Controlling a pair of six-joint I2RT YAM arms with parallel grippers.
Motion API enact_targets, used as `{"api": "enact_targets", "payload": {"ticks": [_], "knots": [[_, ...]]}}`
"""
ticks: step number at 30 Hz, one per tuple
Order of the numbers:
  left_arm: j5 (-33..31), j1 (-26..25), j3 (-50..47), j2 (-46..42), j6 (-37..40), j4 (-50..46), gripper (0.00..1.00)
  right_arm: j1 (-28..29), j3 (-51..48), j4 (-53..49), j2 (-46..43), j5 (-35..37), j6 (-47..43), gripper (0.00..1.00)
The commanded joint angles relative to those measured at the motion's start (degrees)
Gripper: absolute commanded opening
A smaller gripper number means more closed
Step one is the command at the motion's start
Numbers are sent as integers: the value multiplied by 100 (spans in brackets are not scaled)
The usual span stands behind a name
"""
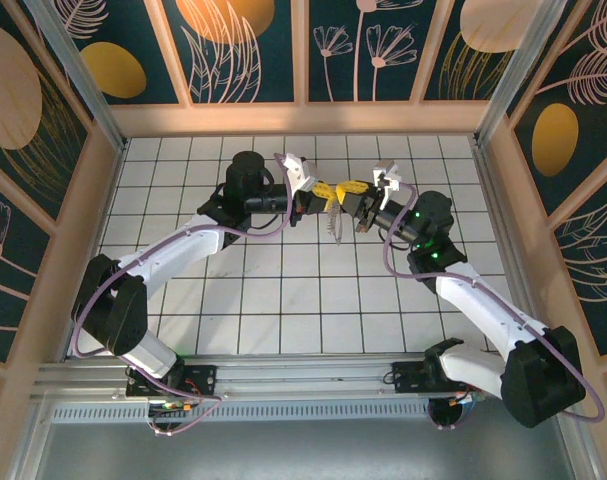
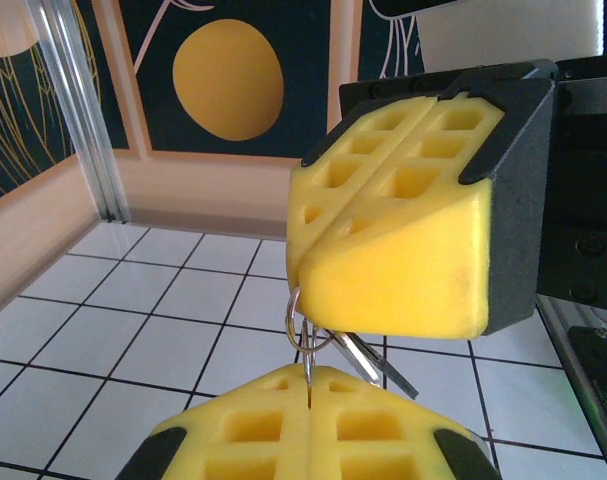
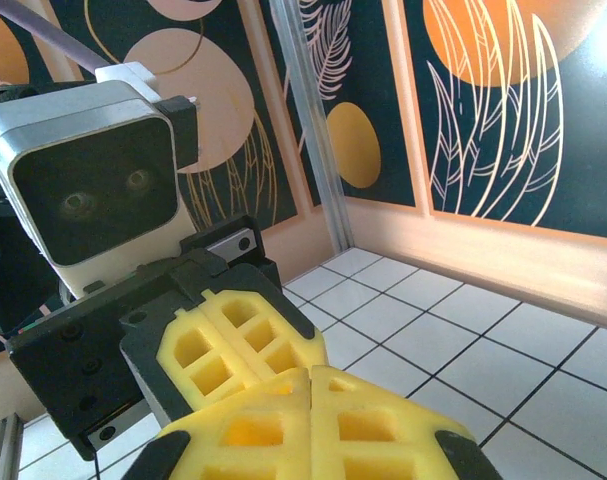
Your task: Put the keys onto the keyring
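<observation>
Both grippers meet above the middle of the floor. In the left wrist view my left gripper (image 2: pixel 309 398) is shut on a thin metal piece seen edge-on, seemingly a key. That piece passes through the keyring's small metal ring (image 2: pixel 301 322). The ring runs up into the seam of my right gripper (image 2: pixel 295 262), which is shut on it. Silvery keys (image 2: pixel 375 362) slant down to the right behind the ring. From above, my left gripper (image 1: pixel 325 192) and right gripper (image 1: pixel 351 190) touch tip to tip, and a pale strap (image 1: pixel 335 228) dangles below them.
White tiled floor (image 1: pixel 283 290) is boxed in by low tan walls (image 1: pixel 303 118) with patterned panels above. The left wrist's camera housing (image 3: pixel 93 190) looms close to my right gripper (image 3: pixel 311 395).
</observation>
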Motion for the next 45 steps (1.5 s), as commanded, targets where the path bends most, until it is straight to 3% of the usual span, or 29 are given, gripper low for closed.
{"api": "enact_targets", "payload": {"ticks": [1, 18, 32, 45], "knots": [[21, -42, 171, 1, 75, 122, 0, 25, 106, -120, -23, 91, -191, 0], [190, -44, 7, -120, 56, 370, 0, -323, -142, -202, -194, 305, -61, 0], [87, -40, -136, -147, -158, 888, 0, -400, -195, -367, -10, -352, 105, 0], [86, -39, -242, -166, -321, 1239, 0, -596, -396, -325, -24, -487, 341, 0]]}}
